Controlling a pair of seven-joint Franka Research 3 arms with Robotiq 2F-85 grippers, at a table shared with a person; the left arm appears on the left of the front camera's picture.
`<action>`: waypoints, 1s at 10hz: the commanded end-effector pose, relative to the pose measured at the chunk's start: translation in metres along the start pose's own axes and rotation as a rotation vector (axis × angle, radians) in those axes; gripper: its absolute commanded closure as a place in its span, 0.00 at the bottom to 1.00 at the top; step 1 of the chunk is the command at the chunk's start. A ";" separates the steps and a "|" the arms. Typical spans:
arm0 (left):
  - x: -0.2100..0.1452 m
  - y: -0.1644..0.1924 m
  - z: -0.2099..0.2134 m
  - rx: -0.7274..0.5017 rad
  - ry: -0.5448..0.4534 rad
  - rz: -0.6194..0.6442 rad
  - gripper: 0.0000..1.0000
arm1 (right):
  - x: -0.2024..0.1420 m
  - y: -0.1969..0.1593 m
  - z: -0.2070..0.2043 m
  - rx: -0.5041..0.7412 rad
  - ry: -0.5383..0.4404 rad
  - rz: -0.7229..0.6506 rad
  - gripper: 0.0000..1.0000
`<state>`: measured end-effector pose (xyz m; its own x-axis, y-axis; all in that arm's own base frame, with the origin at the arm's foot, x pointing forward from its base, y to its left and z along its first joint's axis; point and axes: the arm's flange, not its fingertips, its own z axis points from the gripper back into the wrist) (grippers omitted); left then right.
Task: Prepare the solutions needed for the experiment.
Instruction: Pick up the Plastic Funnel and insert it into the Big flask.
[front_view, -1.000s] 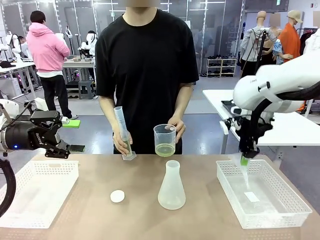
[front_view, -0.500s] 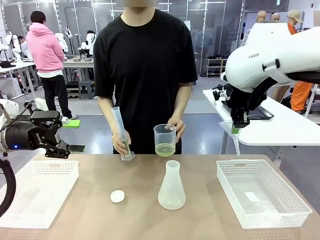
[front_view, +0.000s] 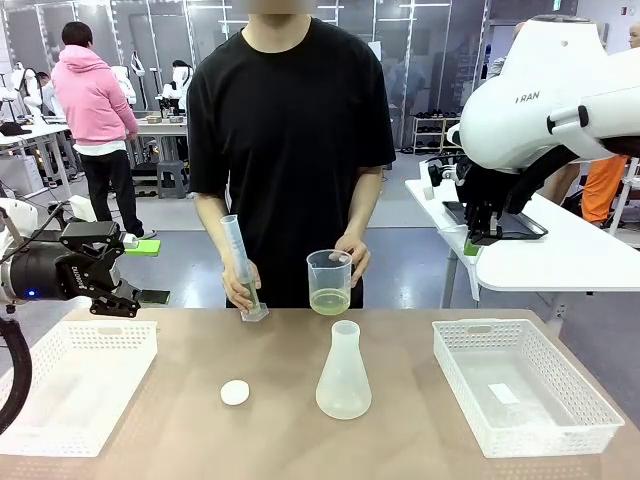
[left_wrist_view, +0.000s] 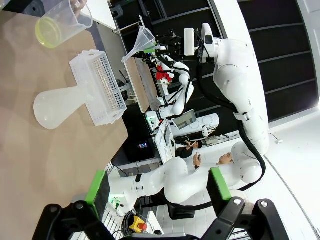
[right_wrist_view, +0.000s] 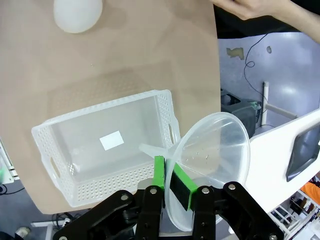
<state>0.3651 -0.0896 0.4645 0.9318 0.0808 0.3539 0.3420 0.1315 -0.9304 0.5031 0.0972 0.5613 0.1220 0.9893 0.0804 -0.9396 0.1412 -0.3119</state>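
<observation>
Showing bright, even indoor light in the front view, falling from overhead at twelve o'clock. Casting only soft, faint shadows at six o'clock beneath the flask (front_view: 343, 380) and the white disc (front_view: 235, 393) on the table (front_view: 400, 440). Rendering the tabletop sharp, softening slightly toward the far room. Lighting the solutions (front_view: 329, 299) to a pale yellow-green glow. Bending straight lines hard in both wrist views, stretching shapes toward the edges. Blowing out to near white around five o'clock in the left wrist view, dropping to near black at two o'clock. Catching small glints on the funnel (right_wrist_view: 215, 150) in the right wrist view, around five o'clock.
</observation>
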 end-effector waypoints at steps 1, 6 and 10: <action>0.000 -0.002 0.000 -0.010 0.006 0.004 0.00 | 0.001 -0.004 -0.002 0.005 0.004 0.004 1.00; 0.000 -0.002 0.000 -0.010 0.006 0.004 0.00 | 0.001 -0.004 -0.002 0.005 0.004 0.004 1.00; 0.000 -0.002 0.000 -0.010 0.006 0.004 0.00 | 0.036 0.031 0.023 -0.136 -0.291 0.124 0.93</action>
<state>0.3651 -0.0896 0.4644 0.9318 0.0808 0.3539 0.3420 0.1316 -0.9304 0.4892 0.1376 0.5791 -0.0055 0.9794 0.2017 -0.9062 0.0804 -0.4151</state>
